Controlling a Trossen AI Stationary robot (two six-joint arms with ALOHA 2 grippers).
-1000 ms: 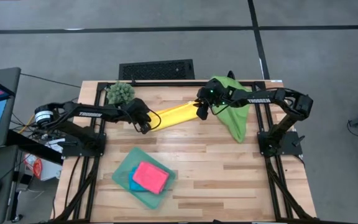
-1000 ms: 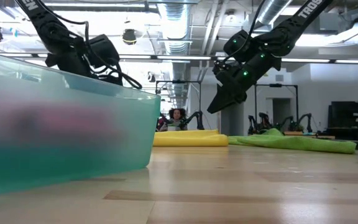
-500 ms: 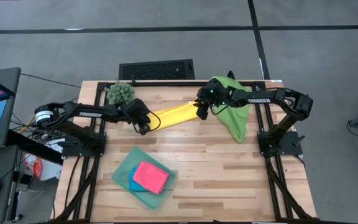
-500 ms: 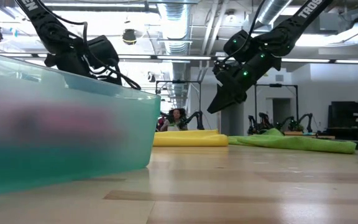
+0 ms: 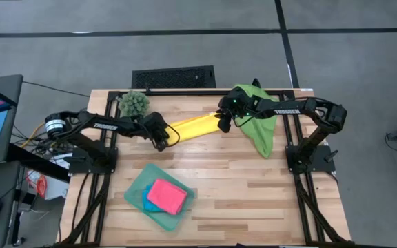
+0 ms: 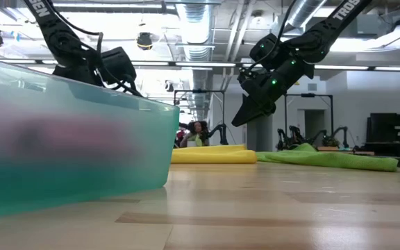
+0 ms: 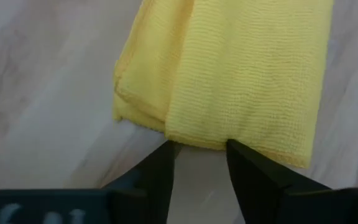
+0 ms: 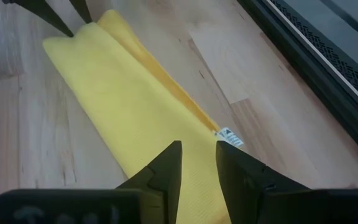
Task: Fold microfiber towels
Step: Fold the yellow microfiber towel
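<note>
- The left gripper [image 7: 199,155] has its fingers [image 7: 160,171] parted by a narrow gap and grasping nothing; the tips sit at the near short edge of the yellow towel [image 7: 241,74], which lies flat on the wood in a long fold.
- Seen from above, the left gripper [image 5: 161,138] is at the left end of the yellow towel [image 5: 195,125], near the far edge of the desk [image 5: 253,186].
- The right gripper [image 8: 197,158] also has its fingers [image 8: 166,168] slightly spread and empty, poised over the towel's other end, where a small white label [image 8: 229,137] shows at the edge.
- From table height, the right gripper [image 6: 245,114] hangs clear above the yellow towel [image 6: 210,154], not touching it.
- The green towel [image 5: 259,124] lies rumpled at the far right of the desk, under the right arm.
- The pink towel [image 5: 167,195] rests on the blue towel [image 5: 148,203] inside the teal tray [image 5: 135,189], near the front left.
- A spiky green ball plant [image 5: 134,103] stands at the far left corner.
</note>
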